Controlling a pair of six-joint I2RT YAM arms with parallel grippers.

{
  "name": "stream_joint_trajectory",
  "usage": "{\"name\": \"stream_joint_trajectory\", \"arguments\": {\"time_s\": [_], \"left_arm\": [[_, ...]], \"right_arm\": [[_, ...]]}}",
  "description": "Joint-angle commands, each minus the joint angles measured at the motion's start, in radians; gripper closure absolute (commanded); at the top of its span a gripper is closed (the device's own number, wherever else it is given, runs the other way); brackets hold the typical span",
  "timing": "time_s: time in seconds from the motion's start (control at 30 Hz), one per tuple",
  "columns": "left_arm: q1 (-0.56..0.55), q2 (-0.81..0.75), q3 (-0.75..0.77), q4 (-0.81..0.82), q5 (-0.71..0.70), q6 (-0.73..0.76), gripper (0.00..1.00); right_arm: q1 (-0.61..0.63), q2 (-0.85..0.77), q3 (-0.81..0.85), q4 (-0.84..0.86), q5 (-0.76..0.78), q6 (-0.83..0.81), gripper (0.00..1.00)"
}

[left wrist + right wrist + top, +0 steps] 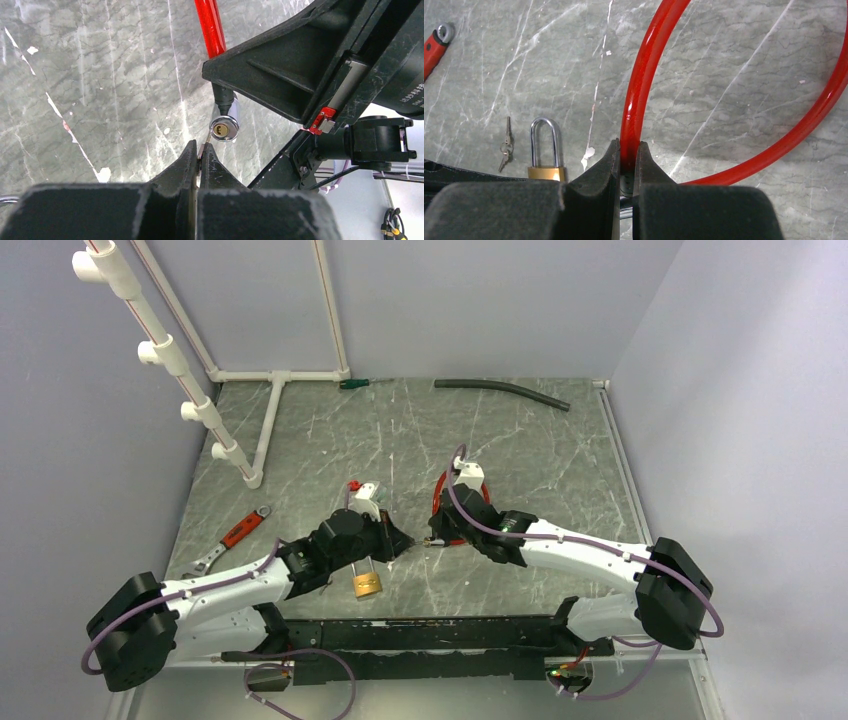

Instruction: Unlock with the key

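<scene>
Left wrist view: left gripper (201, 146) is pinching the thin key (206, 140), aiming up at the brass keyway (220, 131) of the chrome cylinder (234, 112); right gripper (628, 145) jaws are clamping the red cable (646, 60).

- Table (560, 470): grey-green stone-look top, white veining, matt, with small pale chips.
- Cable lock (644, 75): red plastic sheath, smooth, high gloss.
- Lock cylinder (224, 129): polished chrome, brass-coloured keyway face.
- Key (207, 138): thin bare metal.
- Padlock (545, 173): brass body, bright polished steel shackle.
- Small keys (505, 145): dull grey metal.
- Left gripper (200, 146), right gripper (628, 145): black plastic, matt, finely grainy.
- Wrench (240, 530), near left edge: red coated handle, bare metal ends.
- Pipe frame (165, 348), far-left corner: white plastic, smooth.
- Hose (500, 390), far edge: dark, matt, rubber-like.
</scene>
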Motion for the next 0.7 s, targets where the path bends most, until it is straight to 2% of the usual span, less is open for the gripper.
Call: {"name": "stream_joint_trajectory", "arguments": {"time_s": [0.0, 0.67], "left_arm": [[0.002, -0.019, 0.011, 0.040, -0.006, -0.005, 1.00], [0.001, -0.029, 0.013, 0.020, -0.003, -0.005, 1.00]], "right_arm": [[0.009, -0.013, 0.058, 0.038, 0.040, -0.003, 1.00], [0.019, 0.005, 0.065, 0.034, 0.075, -0.003, 1.00]]}}
